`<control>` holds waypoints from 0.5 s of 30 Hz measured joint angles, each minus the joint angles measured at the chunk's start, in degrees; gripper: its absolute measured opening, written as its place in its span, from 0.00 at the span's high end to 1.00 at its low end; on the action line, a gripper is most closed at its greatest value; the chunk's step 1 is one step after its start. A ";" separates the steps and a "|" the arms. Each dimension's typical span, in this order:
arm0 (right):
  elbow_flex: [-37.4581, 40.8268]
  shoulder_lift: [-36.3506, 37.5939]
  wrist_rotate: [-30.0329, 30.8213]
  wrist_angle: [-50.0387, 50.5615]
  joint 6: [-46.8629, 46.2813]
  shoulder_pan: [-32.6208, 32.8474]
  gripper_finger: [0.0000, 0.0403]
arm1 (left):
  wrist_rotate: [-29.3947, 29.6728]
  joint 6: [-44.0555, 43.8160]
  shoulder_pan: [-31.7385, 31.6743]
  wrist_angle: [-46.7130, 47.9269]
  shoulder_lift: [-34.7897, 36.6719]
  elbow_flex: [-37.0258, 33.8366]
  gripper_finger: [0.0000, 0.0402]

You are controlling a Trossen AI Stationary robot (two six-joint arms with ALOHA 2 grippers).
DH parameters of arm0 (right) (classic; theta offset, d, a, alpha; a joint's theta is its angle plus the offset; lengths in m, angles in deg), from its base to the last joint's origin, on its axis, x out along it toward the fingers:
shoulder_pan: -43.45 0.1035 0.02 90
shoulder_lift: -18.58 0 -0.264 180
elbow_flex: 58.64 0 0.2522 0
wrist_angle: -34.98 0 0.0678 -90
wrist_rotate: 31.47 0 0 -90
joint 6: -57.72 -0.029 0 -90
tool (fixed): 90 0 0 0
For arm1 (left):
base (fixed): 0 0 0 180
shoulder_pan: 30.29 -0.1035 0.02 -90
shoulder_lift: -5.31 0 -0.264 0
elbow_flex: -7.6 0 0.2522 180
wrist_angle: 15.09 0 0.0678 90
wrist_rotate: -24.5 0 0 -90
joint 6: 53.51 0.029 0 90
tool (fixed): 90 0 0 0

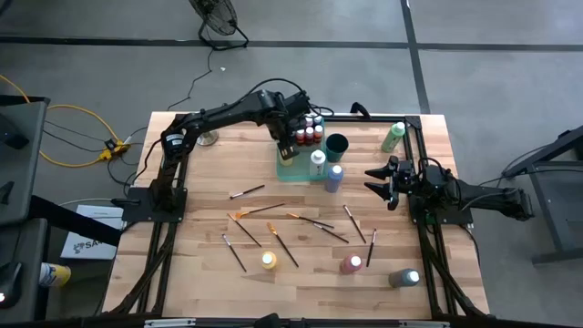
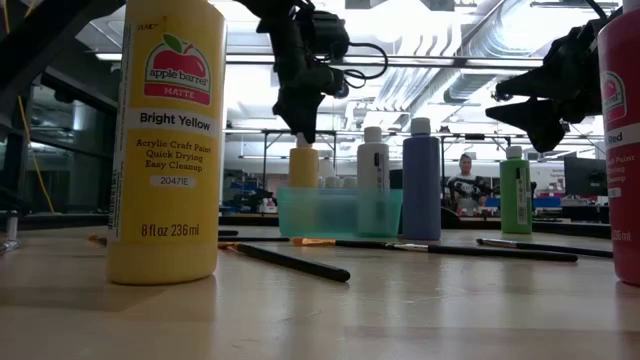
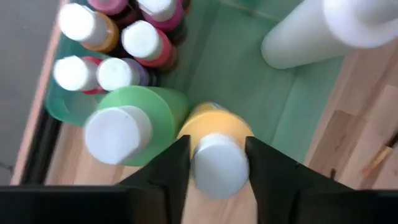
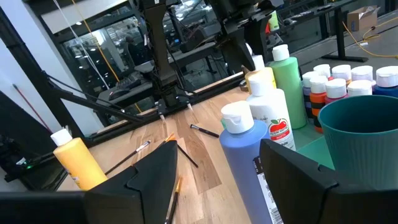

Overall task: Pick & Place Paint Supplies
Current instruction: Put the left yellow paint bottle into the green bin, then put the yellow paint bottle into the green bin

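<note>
yellow bottle (image 3: 214, 134) upright, cap up, in green tray (image 3: 249, 74) | left tool (image 3: 217, 163) pinching cap | right tool (image 4: 217, 171) spread

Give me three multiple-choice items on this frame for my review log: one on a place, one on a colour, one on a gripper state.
1. Where is the left gripper?
A. Over the green tray
B. At the table's front edge
C. Off the table

2. What colour is the bottle between the left gripper's fingers?
A. Blue
B. Yellow
C. Pink

3. How is the right gripper?
A. Shut on a brush
B. Shut on a bottle
C. Open, holding nothing

Answers: 
1 A, the high view shows it above the green tray near the table's back. 
2 B, the left wrist view shows the yellow bottle with its white cap between the fingers. 
3 C, its fingers stand spread beside the blue bottle, with nothing between them.
</note>
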 joint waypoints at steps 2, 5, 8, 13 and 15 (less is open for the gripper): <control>-0.02 0.00 0.00 0.00 0.00 0.01 0.45 | 0.26 0.04 0.00 -0.38 0.00 0.00 0.57; -0.01 0.00 0.00 0.00 0.00 0.00 0.45 | 0.40 0.11 -0.02 -0.65 0.00 0.00 0.51; -0.02 0.00 0.00 0.00 0.00 -0.01 0.45 | 1.95 0.13 0.00 -0.87 0.69 -0.04 0.48; -0.01 0.00 0.00 0.00 0.00 0.00 0.45 | 4.01 0.13 0.01 -1.17 3.18 -0.04 0.48; 0.00 0.00 0.00 0.00 0.00 -0.01 0.45 | 4.31 0.10 0.32 -1.32 4.10 -0.04 0.48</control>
